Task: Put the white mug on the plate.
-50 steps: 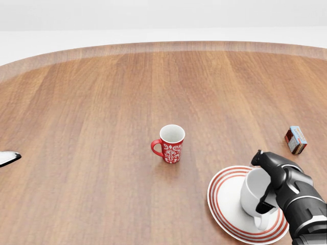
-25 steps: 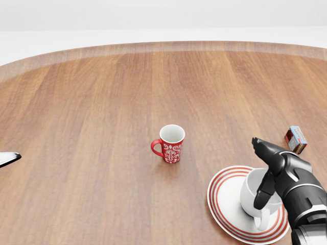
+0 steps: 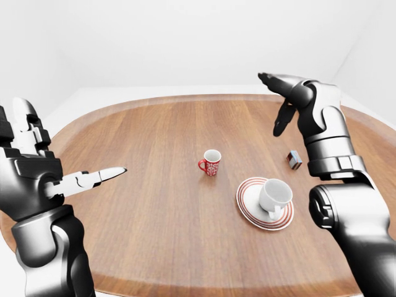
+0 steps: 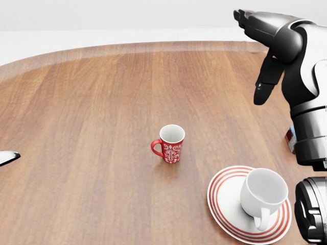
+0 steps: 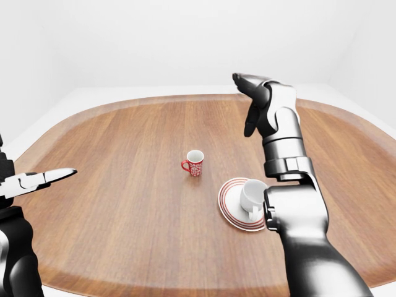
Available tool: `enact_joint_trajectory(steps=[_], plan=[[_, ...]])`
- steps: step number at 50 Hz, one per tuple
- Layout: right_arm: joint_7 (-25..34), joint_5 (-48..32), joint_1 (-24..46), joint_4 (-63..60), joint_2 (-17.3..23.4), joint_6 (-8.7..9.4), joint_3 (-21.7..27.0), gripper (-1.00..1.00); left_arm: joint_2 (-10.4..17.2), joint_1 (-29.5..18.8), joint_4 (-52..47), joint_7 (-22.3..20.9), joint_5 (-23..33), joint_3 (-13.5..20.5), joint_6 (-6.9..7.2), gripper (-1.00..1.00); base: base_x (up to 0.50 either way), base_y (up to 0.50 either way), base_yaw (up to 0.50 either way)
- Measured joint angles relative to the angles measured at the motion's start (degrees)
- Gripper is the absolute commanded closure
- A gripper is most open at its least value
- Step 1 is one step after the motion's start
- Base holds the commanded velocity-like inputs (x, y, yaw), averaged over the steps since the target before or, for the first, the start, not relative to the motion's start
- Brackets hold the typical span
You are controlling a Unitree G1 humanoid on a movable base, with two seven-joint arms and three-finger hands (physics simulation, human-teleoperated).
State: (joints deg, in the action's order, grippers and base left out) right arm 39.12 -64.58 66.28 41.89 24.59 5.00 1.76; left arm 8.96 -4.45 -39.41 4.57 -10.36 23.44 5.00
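A white mug (image 4: 261,196) sits upright on a red-ringed plate (image 4: 223,206) at lower right of a wooden table (image 4: 102,102), while the robot's right hand (image 4: 265,46) hangs open above (fingers spread); a red patterned mug (image 4: 170,143) stands mid-table.

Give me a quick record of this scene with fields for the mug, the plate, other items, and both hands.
white mug: on the plate, upright, handle toward head view's bottom
plate: red-ringed, on the wooden table
red mug: upright, left of plate
small box: right of red mug
right hand: raised, fingers open, empty
left hand: open, empty
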Motion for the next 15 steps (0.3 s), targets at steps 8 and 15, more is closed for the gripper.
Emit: enact_joint_trajectory(steps=[8,15], plan=[[-10.98,1.22,7.73,-3.48,0.72,0.00,1.94,-1.00,0.00,0.03,0.11,-0.03,-0.03,0.05,0.00,-1.00,0.00,0.00,0.00],[-18.74,4.50,11.00,-8.86,1.32,0.00,2.94,-1.00,-0.12,0.19,0.25,-0.09,0.10,-0.11,0.00,-1.00,0.00,0.00,0.00]])
